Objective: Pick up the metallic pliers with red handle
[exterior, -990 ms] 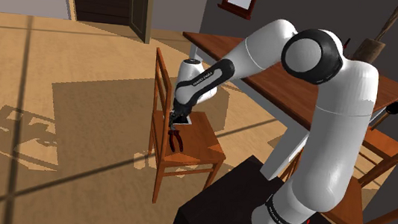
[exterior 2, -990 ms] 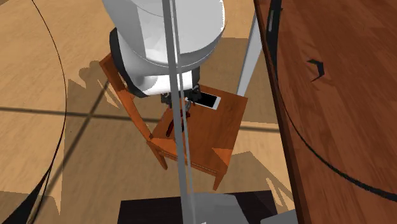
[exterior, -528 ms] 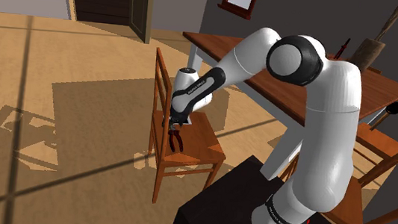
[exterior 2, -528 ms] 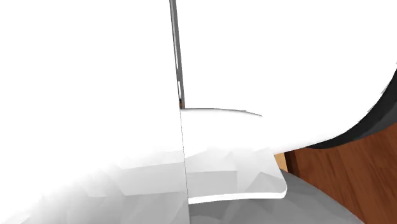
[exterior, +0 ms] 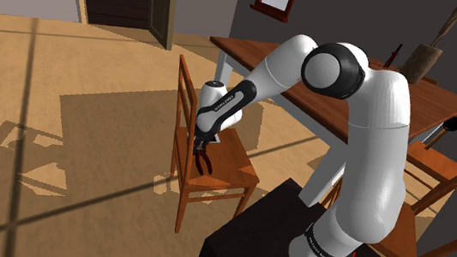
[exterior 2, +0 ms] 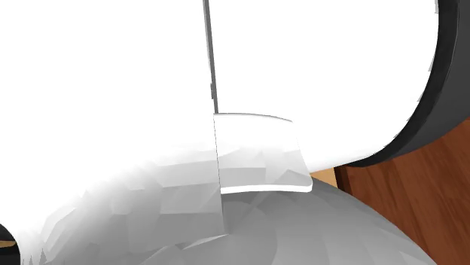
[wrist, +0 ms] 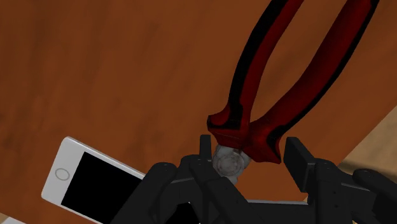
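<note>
The pliers [wrist: 280, 83] have two long red-and-black handles and a small grey metal head, and they lie on the brown wooden seat of a chair [exterior: 230, 168]. My black gripper [wrist: 251, 149] is down at the seat, open around the pliers at the head end, one finger [wrist: 205, 147] on each side of the pivot. The handles run away from the gripper. In the shoulder view the gripper [exterior: 200, 145] points down onto the pliers [exterior: 203, 160] near the chair's backrest.
A white phone with a black screen [wrist: 89, 181] lies on the seat beside the gripper. A long wooden table [exterior: 325, 90] stands behind the chair, and a second chair [exterior: 456, 205] at the shoulder view's right. The white arm [exterior 2: 113, 113] stands close before the second exterior camera.
The arm has come down a little onto the seat and the fingers are still open, on either side of the pliers' head. The arm has swung close before the second exterior camera.
</note>
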